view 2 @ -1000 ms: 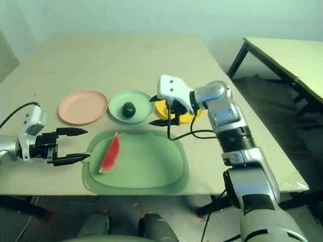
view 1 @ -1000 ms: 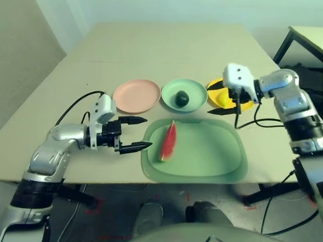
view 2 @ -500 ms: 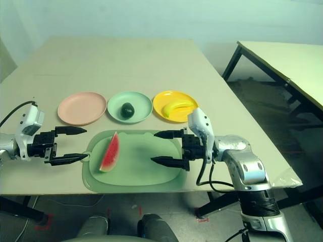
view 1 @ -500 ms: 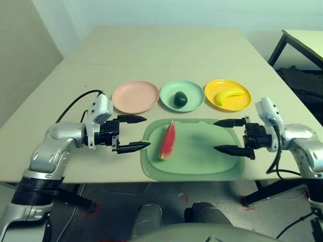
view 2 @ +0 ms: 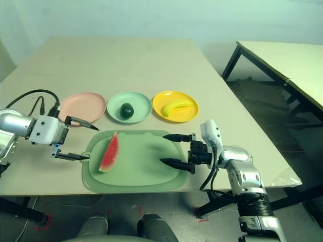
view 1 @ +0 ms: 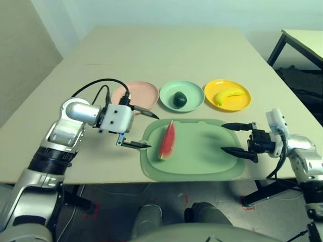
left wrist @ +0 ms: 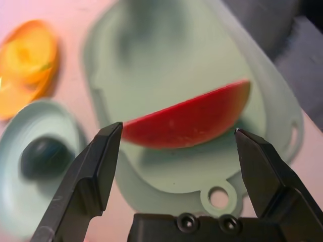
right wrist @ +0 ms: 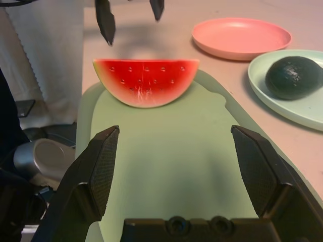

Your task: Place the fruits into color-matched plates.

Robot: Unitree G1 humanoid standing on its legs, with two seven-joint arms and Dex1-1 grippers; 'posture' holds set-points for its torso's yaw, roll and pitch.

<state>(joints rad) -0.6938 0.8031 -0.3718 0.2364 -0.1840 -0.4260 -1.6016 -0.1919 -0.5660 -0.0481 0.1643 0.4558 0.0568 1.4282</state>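
Head view | left pincer (view 1: 137,129) agape beside watermelon (view 1: 168,141) | right pincer (view 1: 233,137) agape over mat (view 1: 202,156)

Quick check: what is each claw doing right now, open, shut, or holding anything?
Left claw: open, empty, beside the watermelon.
Right claw: open, empty, over the mat.

Beige table (view 1: 166,48), pale wall (view 1: 151,10); second table (view 2: 282,55) at right

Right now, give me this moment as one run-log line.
left gripper: open, beside watermelon wedge | right gripper: open, over green mat | banana: yellow plate | avocado: green plate | pink plate: unfilled
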